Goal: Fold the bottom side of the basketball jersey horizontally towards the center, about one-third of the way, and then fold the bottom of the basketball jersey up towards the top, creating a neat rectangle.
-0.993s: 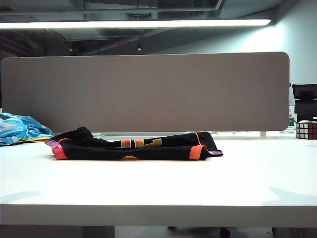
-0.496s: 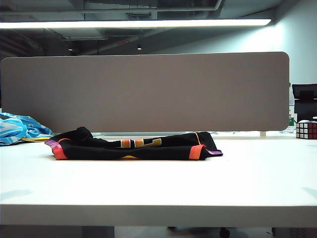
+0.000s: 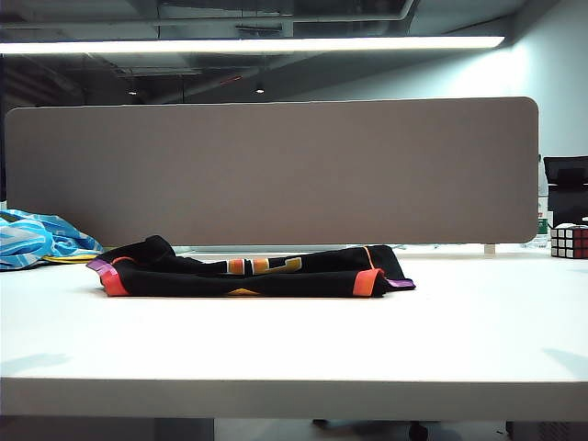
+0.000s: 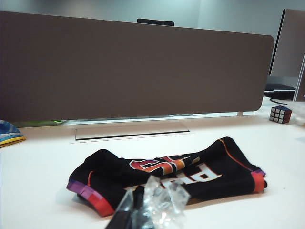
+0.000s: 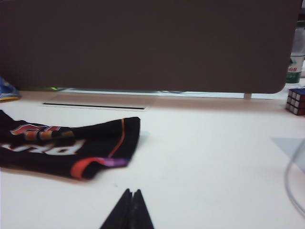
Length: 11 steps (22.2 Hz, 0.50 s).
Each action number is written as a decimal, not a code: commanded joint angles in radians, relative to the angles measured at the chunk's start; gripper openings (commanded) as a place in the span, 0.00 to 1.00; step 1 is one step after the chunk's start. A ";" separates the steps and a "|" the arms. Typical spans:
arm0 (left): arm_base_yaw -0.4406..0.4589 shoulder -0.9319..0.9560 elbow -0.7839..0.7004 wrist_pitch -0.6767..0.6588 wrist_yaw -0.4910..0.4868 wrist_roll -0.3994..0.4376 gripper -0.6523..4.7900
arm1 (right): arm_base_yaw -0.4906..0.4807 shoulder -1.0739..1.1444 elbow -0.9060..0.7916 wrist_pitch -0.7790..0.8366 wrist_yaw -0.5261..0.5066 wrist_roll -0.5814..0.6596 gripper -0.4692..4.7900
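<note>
The basketball jersey point(image 3: 248, 273) lies folded into a low, long, roughly rectangular bundle on the white surface point(image 3: 294, 349), so both folds look done. Little seems left beyond perhaps tidying the lumpier end. The left gripper point(image 4: 136, 210), closed, it seems, on something thin, sits just short of the jersey's near edge; its fingers seem wrapped in clear film, though the view is poor. The right gripper point(image 5: 131, 207), closed to a point, stands apart from the jersey's orange-trimmed corner. The fabric is soft, black and slightly rumpled.

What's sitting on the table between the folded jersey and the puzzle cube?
Nothing: only bare white table between the basketball jersey and the puzzle cube, clearest in the exterior view; both wrist views agree.
</note>
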 commanded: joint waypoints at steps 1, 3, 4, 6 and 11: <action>0.008 0.000 0.003 -0.007 -0.037 0.023 0.11 | -0.002 -0.003 -0.003 -0.035 0.042 -0.012 0.09; 0.012 0.000 0.003 -0.012 -0.094 0.028 0.11 | -0.011 -0.003 -0.003 -0.034 0.043 -0.020 0.09; 0.016 0.000 0.003 -0.012 -0.100 0.027 0.11 | -0.015 -0.003 -0.003 -0.033 0.043 -0.021 0.09; 0.027 0.000 0.003 -0.014 -0.099 0.028 0.11 | -0.029 -0.003 -0.003 -0.027 0.045 -0.024 0.09; 0.097 0.000 -0.007 -0.017 -0.031 0.019 0.11 | -0.088 -0.003 -0.003 -0.017 0.031 -0.023 0.09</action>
